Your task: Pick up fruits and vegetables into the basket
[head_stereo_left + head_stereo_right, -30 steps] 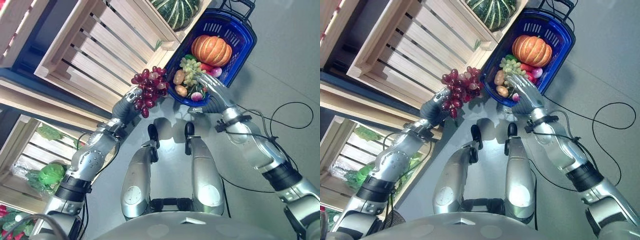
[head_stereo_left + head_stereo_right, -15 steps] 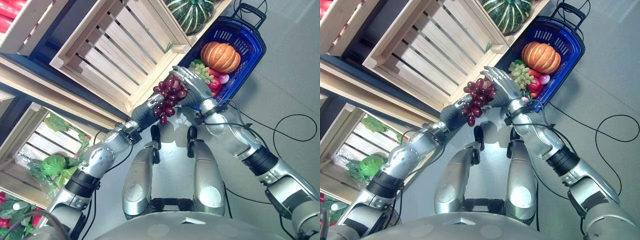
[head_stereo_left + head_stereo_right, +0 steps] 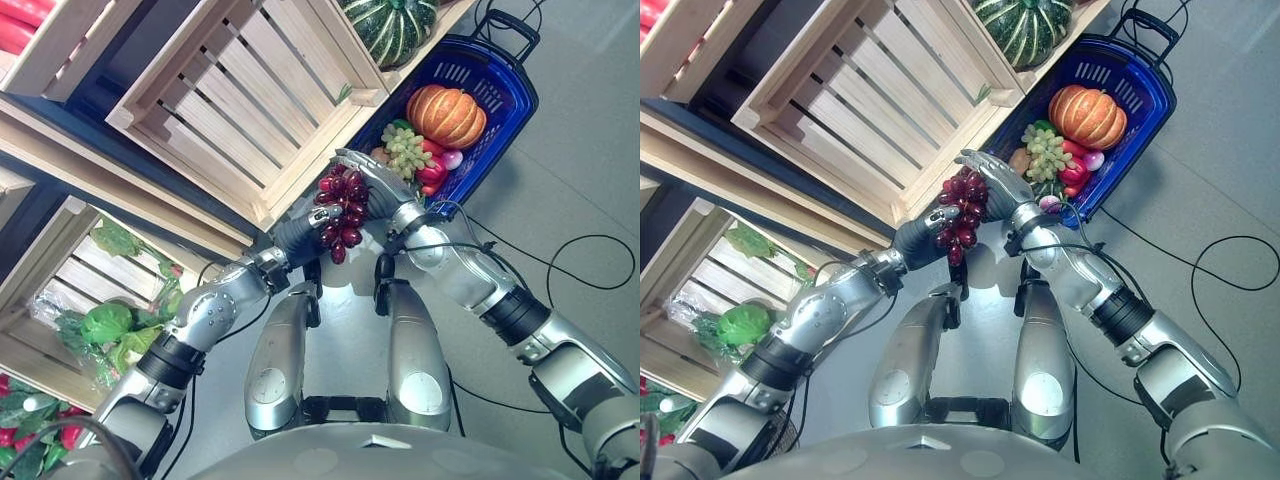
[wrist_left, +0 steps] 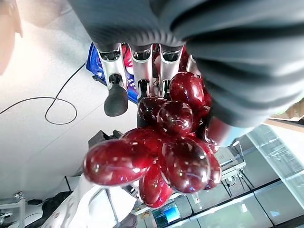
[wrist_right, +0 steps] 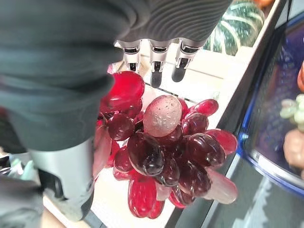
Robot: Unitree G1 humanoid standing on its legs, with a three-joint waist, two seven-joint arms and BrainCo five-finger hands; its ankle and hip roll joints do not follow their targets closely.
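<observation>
A: Where are the red grapes (image 3: 341,208)?

B: Held in the air between both hands, just short of the blue basket (image 3: 516,98) that stands on the floor (image 3: 590,170) beside the wooden crates (image 3: 225,100).

A: Left hand (image 3: 303,226)?

B: Fingers curled round the bunch from below. Its wrist view has the grapes right against the palm, the fingers (image 4: 115,97) bent beside them.

A: Right hand (image 3: 372,180)?

B: Laid over the top of the bunch. In its wrist view the fingers (image 5: 153,71) reach past the grapes nearly straight, thumb down one side. It touches the bunch; I cannot call it a closed grip.

A: Basket contents?

B: An orange pumpkin (image 3: 446,115), green grapes (image 3: 407,152), something red and pink (image 3: 436,168) next to them. A striped green squash (image 3: 386,25) sits in the crate above the basket. Lower crates on the left hold leafy greens (image 3: 105,325).
</observation>
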